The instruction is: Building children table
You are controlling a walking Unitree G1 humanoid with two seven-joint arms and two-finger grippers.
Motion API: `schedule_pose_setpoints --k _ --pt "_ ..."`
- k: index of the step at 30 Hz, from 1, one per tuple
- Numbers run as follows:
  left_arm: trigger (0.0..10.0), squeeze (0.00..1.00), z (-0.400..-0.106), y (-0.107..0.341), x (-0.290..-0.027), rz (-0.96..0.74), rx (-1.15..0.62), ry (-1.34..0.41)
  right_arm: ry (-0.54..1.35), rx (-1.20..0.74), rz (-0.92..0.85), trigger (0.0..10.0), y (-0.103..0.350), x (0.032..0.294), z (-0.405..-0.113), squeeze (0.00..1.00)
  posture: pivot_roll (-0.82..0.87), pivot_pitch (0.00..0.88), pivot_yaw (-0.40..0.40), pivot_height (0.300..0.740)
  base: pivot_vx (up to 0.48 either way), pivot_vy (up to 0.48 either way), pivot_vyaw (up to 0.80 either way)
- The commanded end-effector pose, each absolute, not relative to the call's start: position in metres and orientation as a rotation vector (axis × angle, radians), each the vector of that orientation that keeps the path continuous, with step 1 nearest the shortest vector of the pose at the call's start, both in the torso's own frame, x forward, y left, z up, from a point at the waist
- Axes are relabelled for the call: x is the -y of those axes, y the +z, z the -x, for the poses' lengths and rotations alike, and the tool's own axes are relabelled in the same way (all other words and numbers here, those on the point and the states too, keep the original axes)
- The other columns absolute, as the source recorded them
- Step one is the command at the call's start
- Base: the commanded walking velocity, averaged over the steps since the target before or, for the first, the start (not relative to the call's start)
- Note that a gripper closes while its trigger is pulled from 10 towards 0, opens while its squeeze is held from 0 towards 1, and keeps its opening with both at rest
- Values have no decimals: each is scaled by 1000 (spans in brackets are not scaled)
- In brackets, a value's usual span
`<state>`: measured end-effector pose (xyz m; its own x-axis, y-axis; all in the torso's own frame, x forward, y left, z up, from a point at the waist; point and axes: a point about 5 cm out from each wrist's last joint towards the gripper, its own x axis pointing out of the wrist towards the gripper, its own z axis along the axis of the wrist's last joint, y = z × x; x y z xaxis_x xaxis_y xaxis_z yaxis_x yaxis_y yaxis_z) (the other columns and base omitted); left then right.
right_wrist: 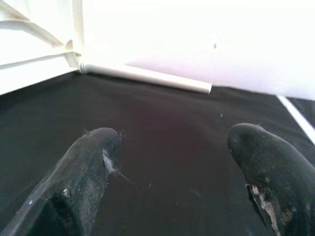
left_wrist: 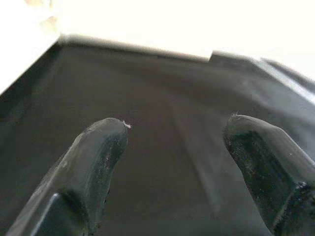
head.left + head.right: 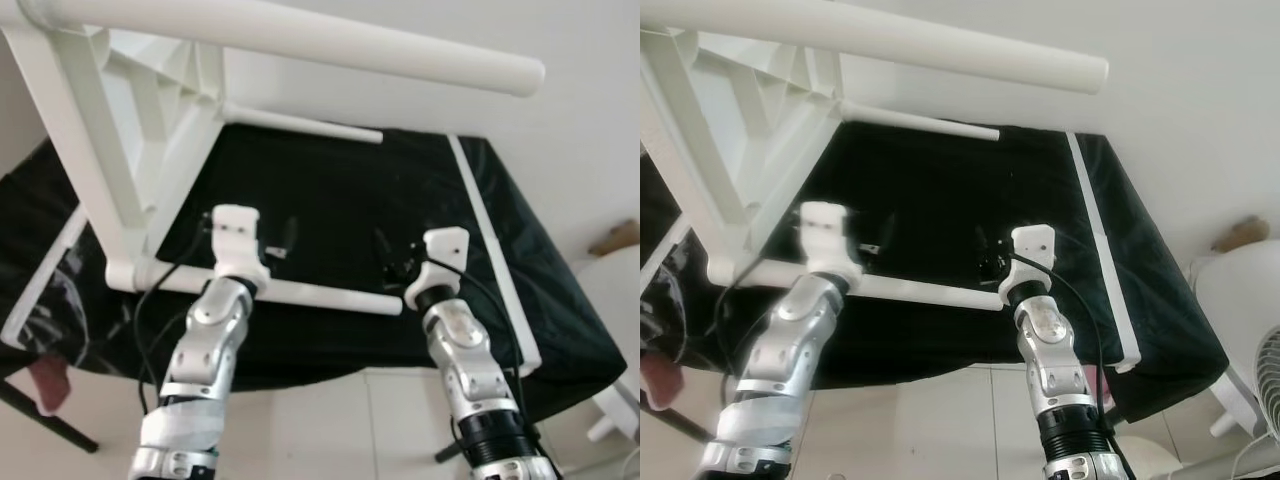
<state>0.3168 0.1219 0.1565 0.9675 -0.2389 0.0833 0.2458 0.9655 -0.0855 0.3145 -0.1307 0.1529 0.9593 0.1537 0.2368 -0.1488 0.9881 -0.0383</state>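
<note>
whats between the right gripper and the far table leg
Only bare black cloth lies between the right gripper and the far leg, seen in the right wrist view.

Home interior: plain white wall, tiled floor, black cloth covering the work surface.

Even, bright daylight fills both eye views, which are slightly blurred with little shadow. The white plastic table frame and pale wall nearly wash out. Both wrist views are overexposed above the matte black cloth, and the black fingers close to the lens are in clear focus.
</note>
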Motion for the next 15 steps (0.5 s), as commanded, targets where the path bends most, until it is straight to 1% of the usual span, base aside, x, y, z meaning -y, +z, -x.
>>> schedule_pose_setpoints --k 1,5,7,11,15 --pt "10000 0 -314 151 -124 84 40 -244 145 243 35 10000 151 133 -313 0 16 39 -32 740 0 0 0" --pt "10000 0 -312 148 -127 80 27 -242 145 241 35 10000 150 133 -312 0 16 40 -28 740 0 0 0" --pt "10000 0 -312 148 -132 66 20 -238 132 241 35 10000 148 133 -311 0 7 43 -1 740 0 0 0" --pt "10000 0 -314 148 -136 59 16 -232 121 242 35 10000 146 134 -310 0 5 43 4 740 0 0 0" --pt "10000 0 -315 149 -138 52 8 -234 104 242 39 10000 144 137 -308 0 -2 45 17 740 0 409 0"
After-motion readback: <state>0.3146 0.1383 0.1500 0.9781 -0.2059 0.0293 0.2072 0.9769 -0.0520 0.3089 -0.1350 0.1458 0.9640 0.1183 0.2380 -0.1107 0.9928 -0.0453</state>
